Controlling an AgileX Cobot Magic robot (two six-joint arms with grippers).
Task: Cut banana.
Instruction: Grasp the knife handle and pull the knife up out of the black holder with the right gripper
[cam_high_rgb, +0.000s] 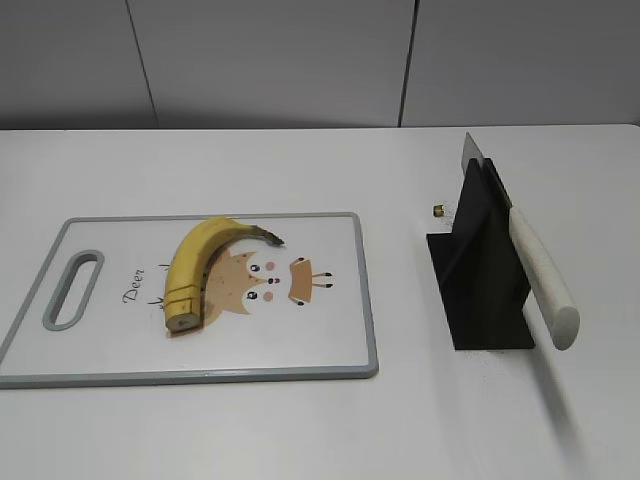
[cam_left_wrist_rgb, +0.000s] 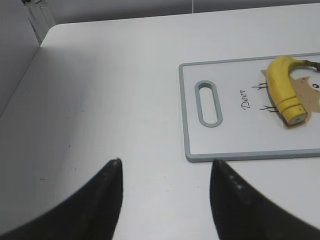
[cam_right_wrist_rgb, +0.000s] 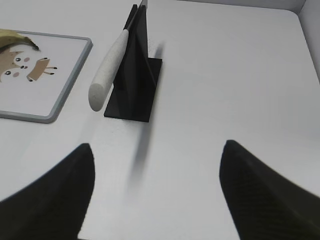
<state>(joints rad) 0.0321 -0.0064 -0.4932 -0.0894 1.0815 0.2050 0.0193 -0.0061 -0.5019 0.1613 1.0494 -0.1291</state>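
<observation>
The banana (cam_high_rgb: 197, 267) is yellow and curved, with a dark stem tip and a flat cut end with cut lines. It lies on a white cutting board (cam_high_rgb: 330, 340) with a deer drawing, and shows in the left wrist view (cam_left_wrist_rgb: 284, 86) too. A knife with a white handle (cam_high_rgb: 543, 277) rests in a black stand (cam_high_rgb: 480, 270), also in the right wrist view (cam_right_wrist_rgb: 107, 68). My left gripper (cam_left_wrist_rgb: 165, 162) is open and empty over bare table, left of the board. My right gripper (cam_right_wrist_rgb: 157, 147) is open and empty, in front of the stand. Neither gripper shows in the exterior view.
The board (cam_left_wrist_rgb: 240, 156) has a grey rim and a handle slot (cam_high_rgb: 73, 290) at its left end. A small brass-coloured object (cam_high_rgb: 438, 209) lies on the table behind the stand. The table's left edge (cam_left_wrist_rgb: 30, 65) and a wall run close to the left gripper.
</observation>
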